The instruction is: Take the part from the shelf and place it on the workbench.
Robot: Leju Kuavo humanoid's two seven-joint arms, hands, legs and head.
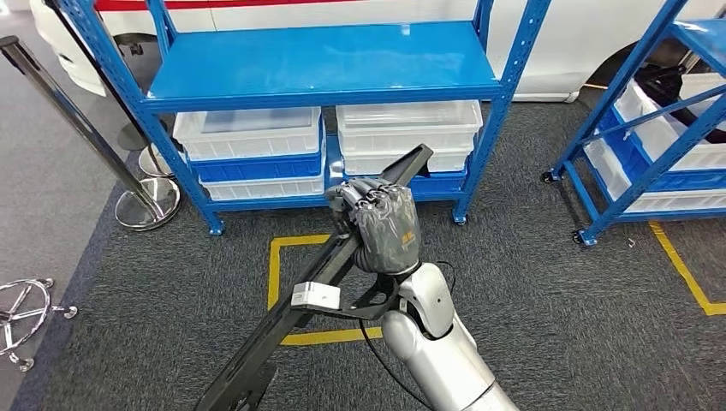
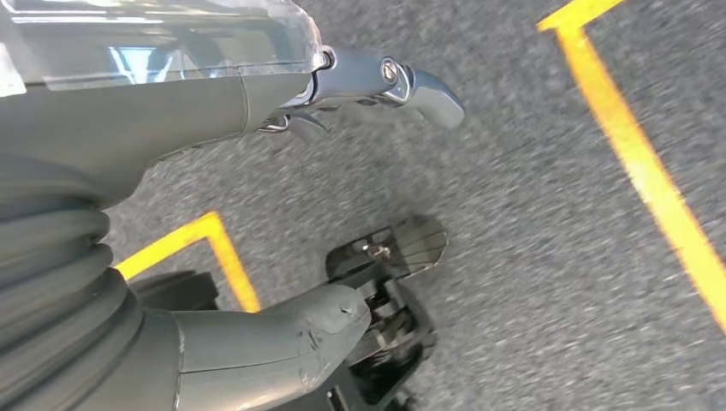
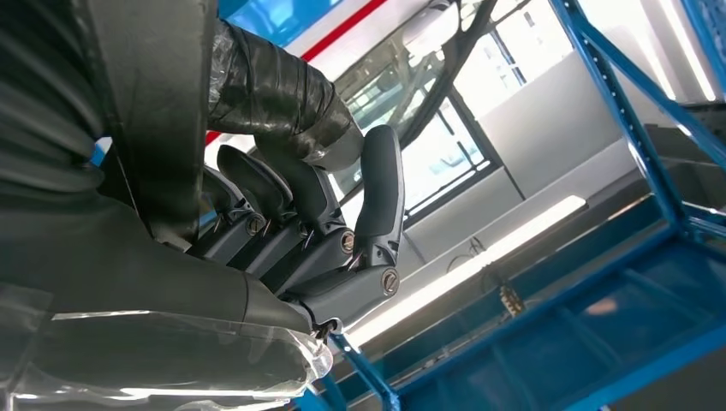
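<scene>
A chrome stanchion (image 1: pixel 103 145) leans at the far left of the head view, its round base on the grey floor beside the blue shelf (image 1: pixel 321 64). Under the shelf's bare top deck sit white bins (image 1: pixel 248 133), stacked side by side on the lower level. In front of the shelf a yellow floor marking (image 1: pixel 276 274) outlines a square on the dark carpet (image 1: pixel 556 282).

The left hand (image 2: pixel 377 86) hangs over the carpet in the left wrist view, fingers loosely extended and apart, thumb spread away from them, with nothing in it.

The part (image 1: pixel 317 282), a long black bar with a small white block fixed on it, runs diagonally from the lower left of the head view up toward the bins. The right hand (image 1: pixel 383 224) is raised in front of the shelf on its silver arm, bent upward at the wrist, back of the hand toward the camera, fingers (image 3: pixel 282 197) wrapped around the bar in a firm clench.

A second blue shelf (image 1: pixel 659 128) with white bins stands at the right.
</scene>
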